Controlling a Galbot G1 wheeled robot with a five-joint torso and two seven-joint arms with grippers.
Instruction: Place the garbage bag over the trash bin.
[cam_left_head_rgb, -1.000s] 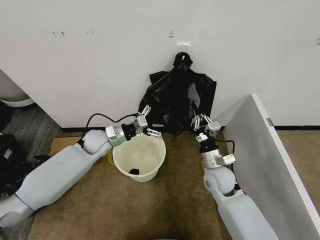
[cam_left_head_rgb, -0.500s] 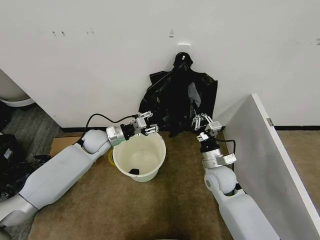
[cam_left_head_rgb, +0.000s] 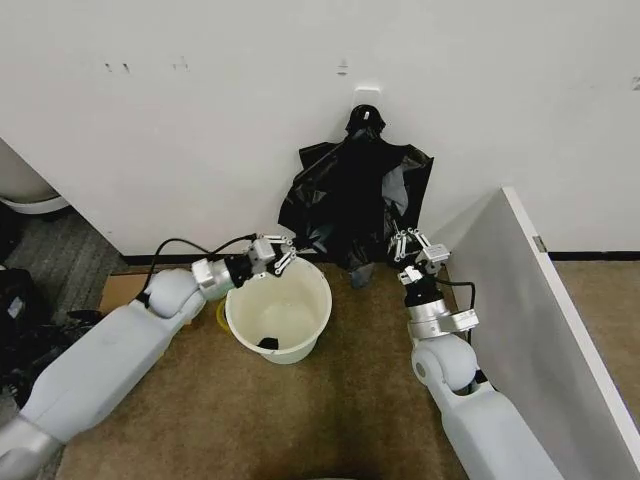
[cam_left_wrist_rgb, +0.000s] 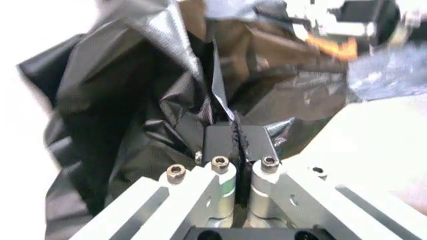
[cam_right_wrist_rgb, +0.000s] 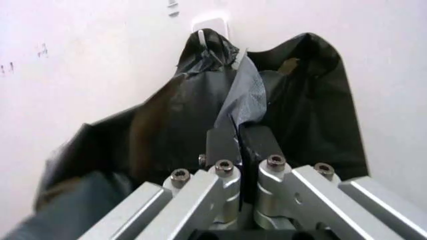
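Both tools are now clenching the bag: left tool (cam_left_head_rgb: 283, 254) has closed on bag (cam_left_head_rgb: 352, 205) at bin (cam_left_head_rgb: 279, 312) rim, right tool (cam_left_head_rgb: 412, 246) pinching opposite edge, ready for spreading.

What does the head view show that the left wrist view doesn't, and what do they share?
Head view alone: the whole trash bin standing on the floor below the garbage bag, a small dark item in its bottom, and both arms reaching in from either side.

Left wrist view alone: the left gripper close up, its pads pinched shut on a fold of the black plastic.

Shared: the bag, the left gripper at its lower edge, and the right gripper on the far side of it.
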